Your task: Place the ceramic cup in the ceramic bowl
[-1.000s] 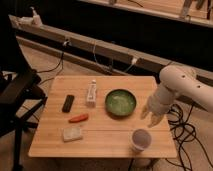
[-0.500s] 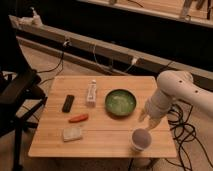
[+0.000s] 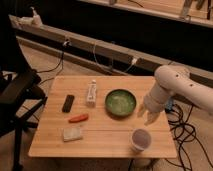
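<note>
The ceramic cup [image 3: 141,139] is small, whitish-lavender and upright near the front right corner of the wooden table [image 3: 105,132]. The ceramic bowl [image 3: 120,103] is round and green with a dark rim, right of the table's middle. My gripper [image 3: 147,115] hangs from the white arm [image 3: 172,85] at the right, between the bowl and the cup, just above and behind the cup and right of the bowl. It holds nothing that I can see.
A white tube [image 3: 92,92], a black remote-like bar [image 3: 68,103], an orange carrot-like thing [image 3: 78,118] and a pale sponge [image 3: 72,132] lie on the table's left half. A black chair [image 3: 17,92] stands at the left. Cables [image 3: 187,132] lie on the floor at the right.
The arm has moved slightly to the left. Cup and bowl have not moved.
</note>
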Robot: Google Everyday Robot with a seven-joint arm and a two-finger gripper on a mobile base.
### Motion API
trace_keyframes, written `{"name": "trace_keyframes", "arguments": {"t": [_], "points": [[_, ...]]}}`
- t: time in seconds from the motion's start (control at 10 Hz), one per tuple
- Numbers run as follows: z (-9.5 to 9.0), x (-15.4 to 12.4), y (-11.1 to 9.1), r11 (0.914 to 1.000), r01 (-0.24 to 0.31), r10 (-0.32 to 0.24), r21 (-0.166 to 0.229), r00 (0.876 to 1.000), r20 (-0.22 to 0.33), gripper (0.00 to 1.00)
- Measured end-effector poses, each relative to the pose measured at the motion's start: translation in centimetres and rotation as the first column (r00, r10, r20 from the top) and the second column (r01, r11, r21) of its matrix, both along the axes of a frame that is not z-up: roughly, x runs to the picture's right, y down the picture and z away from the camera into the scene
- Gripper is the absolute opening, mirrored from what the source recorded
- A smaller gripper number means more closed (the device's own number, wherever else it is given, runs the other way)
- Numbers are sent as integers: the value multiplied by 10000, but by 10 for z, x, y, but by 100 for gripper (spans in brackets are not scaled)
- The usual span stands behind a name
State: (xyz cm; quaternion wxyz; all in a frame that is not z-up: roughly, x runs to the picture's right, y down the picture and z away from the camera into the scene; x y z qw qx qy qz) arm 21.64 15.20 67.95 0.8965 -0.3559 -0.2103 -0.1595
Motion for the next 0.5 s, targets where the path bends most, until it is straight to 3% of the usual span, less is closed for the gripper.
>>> {"name": "trace_keyframes", "arguments": {"t": [0.2, 0.5], "points": [[3, 0, -1, 9999, -93, 93, -92, 9999, 46, 74], [5, -17, 6, 9990, -211, 221, -382, 9994, 253, 80]]}}
